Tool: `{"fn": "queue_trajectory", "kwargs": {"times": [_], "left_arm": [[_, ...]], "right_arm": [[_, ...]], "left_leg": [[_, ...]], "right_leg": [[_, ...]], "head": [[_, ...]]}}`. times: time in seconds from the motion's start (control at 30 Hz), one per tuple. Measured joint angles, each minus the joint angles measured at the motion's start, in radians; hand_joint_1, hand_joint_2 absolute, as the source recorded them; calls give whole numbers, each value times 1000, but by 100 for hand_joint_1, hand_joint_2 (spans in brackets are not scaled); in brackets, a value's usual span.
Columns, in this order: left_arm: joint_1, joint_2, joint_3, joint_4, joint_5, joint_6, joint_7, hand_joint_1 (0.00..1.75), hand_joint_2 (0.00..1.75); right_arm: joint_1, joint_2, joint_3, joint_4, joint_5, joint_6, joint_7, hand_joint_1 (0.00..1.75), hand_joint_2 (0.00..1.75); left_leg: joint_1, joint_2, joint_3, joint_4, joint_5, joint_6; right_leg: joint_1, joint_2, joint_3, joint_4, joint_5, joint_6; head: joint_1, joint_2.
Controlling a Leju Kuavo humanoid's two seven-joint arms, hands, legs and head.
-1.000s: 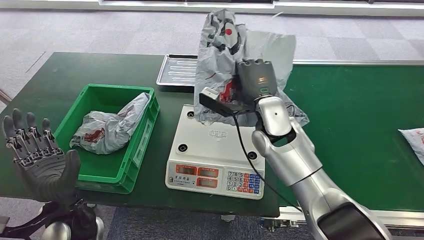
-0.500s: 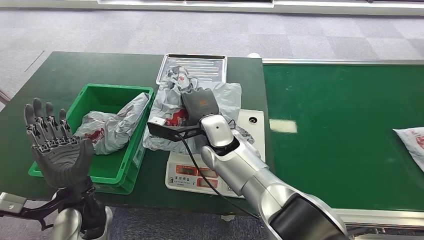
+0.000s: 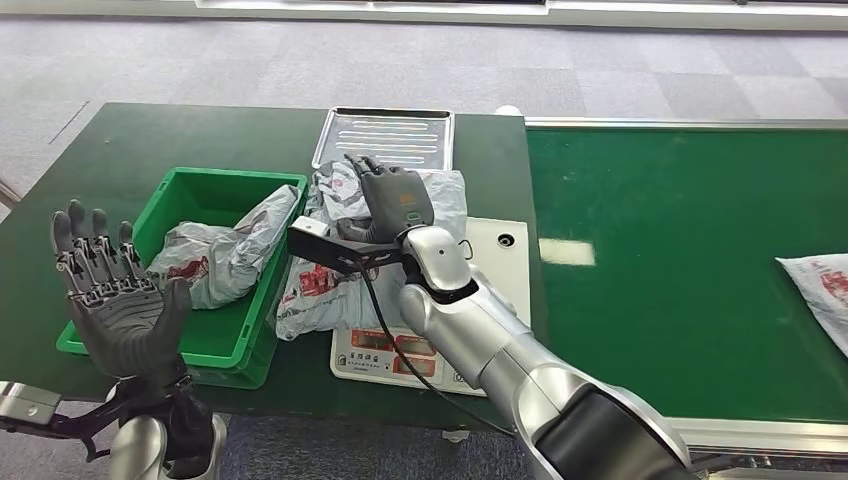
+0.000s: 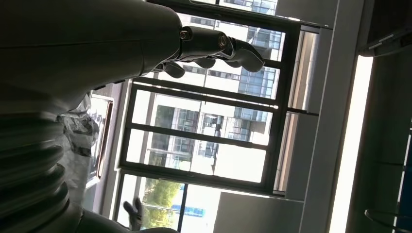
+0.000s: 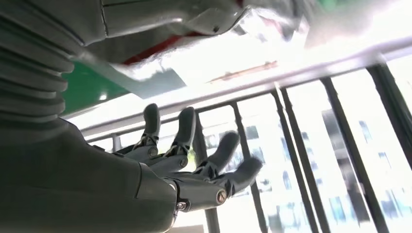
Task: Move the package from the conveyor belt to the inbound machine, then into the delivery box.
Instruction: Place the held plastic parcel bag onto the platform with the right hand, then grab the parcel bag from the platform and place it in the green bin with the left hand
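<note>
1. Grey carpet tiles lay behind a dark green bench [image 3: 120,150] carrying a green delivery box [image 3: 225,345], a white scale [image 3: 500,275] serving as the inbound machine, and a metal tray [image 3: 385,135]; the conveyor belt [image 3: 690,260] ran alongside.
2. Grey package [image 3: 320,285] lay slumped across the scale's near-left part, its lower end hanging off toward the box.
3. Right robot hand [image 3: 395,200] rested on top of the package, fingers spread; whether it pinched the film could not be told.
4. Left robot hand [image 3: 110,300] was raised beside the box, fingers wide, holding nothing.
5. One bag [image 3: 220,255] already sat in the box; another [image 3: 815,290] waited on the belt.
6. Judgement: take a firm hold of the slack film and lift it clear of the box rim before releasing.
</note>
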Motion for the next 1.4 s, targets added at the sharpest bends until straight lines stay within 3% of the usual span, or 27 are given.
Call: {"fn": "queue_trajectory", "kwargs": {"times": [0.1, 0.2, 0.37, 0.57, 0.73, 0.83, 0.97, 1.07, 1.2, 1.4], "left_arm": [[15, 1, 1, -4, -18, 26, -4, 0, 175], [30, 2, 1, -12, -26, 40, -5, 0, 175], [35, 5, 1, -16, -30, 46, -5, 0, 175], [35, 7, 1, -17, -68, 97, -5, 0, 175], [14, 10, -14, -20, -310, 293, 13, 0, 175], [-54, 25, -58, 11, -608, 335, 124, 0, 175], [-250, 64, -168, 207, -1134, 230, 393, 0, 175], [-415, 79, -270, 458, -1405, 160, 506, 0, 175], [-557, 82, -384, 779, -1548, 145, 543, 0, 175], [-646, 84, -464, 1073, -1584, 131, 539, 0, 175]], "right_arm": [[48, -35, -65, -222, -188, -168, -157, 0, 0], [119, -70, -119, -488, -319, -258, -255, 0, 0], [226, -107, -165, -808, -364, -328, -342, 0, 0], [305, -107, -226, -1000, -387, -334, -447, 0, 0], [373, -76, -292, -1113, -443, -334, -568, 0, 0], [415, -55, -315, -1157, -478, -334, -607, 0, 0], [438, -46, -321, -1185, -509, -333, -575, 0, 0], [436, -46, -314, -1187, -515, -331, -528, 0, 0], [430, -44, -304, -1184, -522, -331, -517, 0, 0], [430, -38, -303, -1173, -531, -331, -532, 0, 0]], "left_leg": [[0, -1, 0, 0, 0, 0], [0, -1, 0, 0, -2, 1], [-1, -1, 0, 0, -3, 0], [0, 0, 1, 0, -3, -1], [0, -1, 1, 0, -3, -1], [-1, -2, 1, 0, -3, 0], [-2, -4, 0, 0, 0, 1], [-2, -3, 0, 0, 2, 1], [-3, 2, 1, 0, 3, 1], [-2, 2, 0, 0, 3, 0]], "right_leg": [[0, -1, 0, 0, 0, 0], [-1, -1, 0, 0, 0, 0], [-1, -1, 0, -1, -1, 0], [-1, 0, 0, -1, -1, 0], [-1, -1, 0, -1, -1, 0], [-1, -2, 0, -1, -1, 1], [-2, -4, 1, -1, 1, 2], [-3, -2, 0, -1, 4, 3], [-3, 3, 0, -1, 7, 3], [-2, 3, -1, -1, 6, 2]], "head": [[0, 0], [0, 0], [0, 0], [0, 0], [0, 0], [0, 0], [0, 0], [0, 0], [0, 0], [0, 0]]}}
